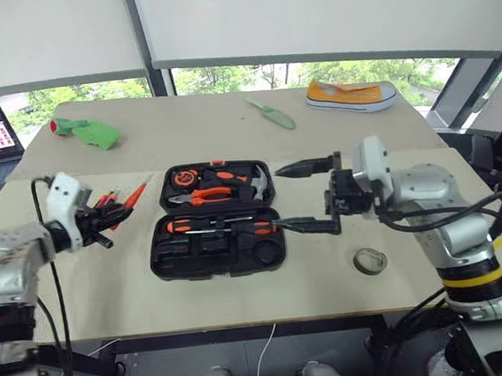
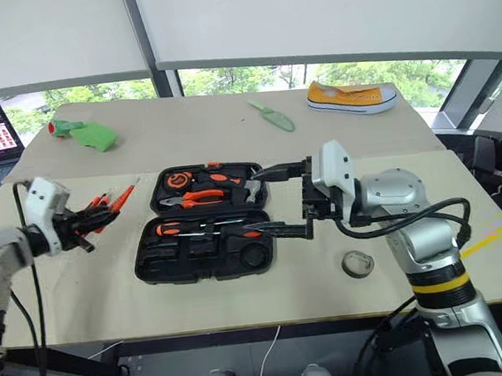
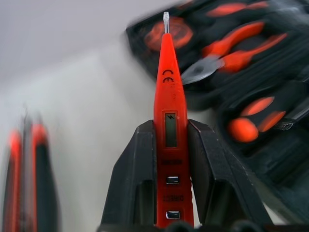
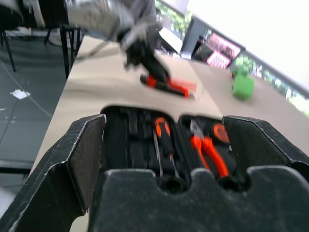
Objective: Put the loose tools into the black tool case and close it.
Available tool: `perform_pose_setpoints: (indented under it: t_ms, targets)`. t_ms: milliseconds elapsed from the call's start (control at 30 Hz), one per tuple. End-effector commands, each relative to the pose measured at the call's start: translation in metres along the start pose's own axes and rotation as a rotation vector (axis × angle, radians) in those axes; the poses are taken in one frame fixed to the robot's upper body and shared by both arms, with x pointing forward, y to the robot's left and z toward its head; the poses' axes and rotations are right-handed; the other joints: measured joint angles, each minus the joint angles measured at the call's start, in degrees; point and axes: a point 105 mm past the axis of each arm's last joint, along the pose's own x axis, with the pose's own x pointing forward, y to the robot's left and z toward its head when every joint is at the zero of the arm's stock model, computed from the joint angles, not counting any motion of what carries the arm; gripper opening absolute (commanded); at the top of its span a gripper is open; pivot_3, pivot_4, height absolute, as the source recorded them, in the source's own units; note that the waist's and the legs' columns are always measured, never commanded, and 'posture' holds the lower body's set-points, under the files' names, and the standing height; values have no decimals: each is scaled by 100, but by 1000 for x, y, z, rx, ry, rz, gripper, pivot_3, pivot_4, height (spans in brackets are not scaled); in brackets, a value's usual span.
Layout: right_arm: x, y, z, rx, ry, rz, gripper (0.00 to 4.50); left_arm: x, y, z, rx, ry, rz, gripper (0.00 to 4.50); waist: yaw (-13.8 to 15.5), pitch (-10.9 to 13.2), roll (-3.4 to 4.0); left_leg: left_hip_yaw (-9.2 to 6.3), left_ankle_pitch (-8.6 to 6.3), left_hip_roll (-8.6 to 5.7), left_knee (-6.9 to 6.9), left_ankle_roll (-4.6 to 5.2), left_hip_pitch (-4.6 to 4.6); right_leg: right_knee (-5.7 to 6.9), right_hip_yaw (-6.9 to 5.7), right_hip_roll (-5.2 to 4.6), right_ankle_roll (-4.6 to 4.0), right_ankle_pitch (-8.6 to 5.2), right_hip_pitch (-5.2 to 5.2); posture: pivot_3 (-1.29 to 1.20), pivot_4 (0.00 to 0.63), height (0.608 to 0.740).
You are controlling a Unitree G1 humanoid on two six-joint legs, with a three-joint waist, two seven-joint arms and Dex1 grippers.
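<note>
You have the orange tester screwdriver (image 3: 170,121) pinched in the left gripper (image 1: 103,222), lifted off the worktop (image 1: 84,302) near its left edge, with the other loose tools (image 1: 119,201) just beside it. Carry it to the open black tool case (image 1: 215,231) at the worktop's middle, line it up with a free slot, and lower it flat before letting go. The right gripper (image 1: 310,196) hovers over the case's right end, jaws spread wide and holding nothing.

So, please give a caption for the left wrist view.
Left gripper holds an orange tester screwdriver beside the open black tool case.
</note>
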Motion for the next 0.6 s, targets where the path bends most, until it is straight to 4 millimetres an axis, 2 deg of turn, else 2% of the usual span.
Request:
perform_pose_setpoints:
  t_ms: [33, 233, 467, 600]
  targets:
    - [-5, 4, 6, -7, 62, 25, 4500, 20, -31, 13, 190, 21, -322, 456, 34, 1, 2, 1, 0, -1, 2, 0, -2, -1, 0, -1, 0, 0, 0, 0, 150, 740]
    - [-8, 4, -10, 13, 162, -8, 4500, 49, -37, -1, 264, 127, -412, 456, -27, 1, 1, -1, 1, 11, 24, 3, -8, 5, 6, 17, 4, -1, 0, 0, 150, 740]
    - [-14, 5, -15, 33, 180, -55, 4500, 63, -35, -20, 322, 230, -403, 456, -27, 2, 0, -5, 0, 15, 26, 6, -16, 7, 11, 27, 8, -2, -5, 0, 150, 740]
    - [-14, 9, -18, 47, 177, -64, 4500, 69, -33, -23, 397, 255, -404, 456, -3, 2, 0, -5, 0, 15, 31, 6, -15, 8, 10, 27, 9, -2, -2, 0, 150, 740]
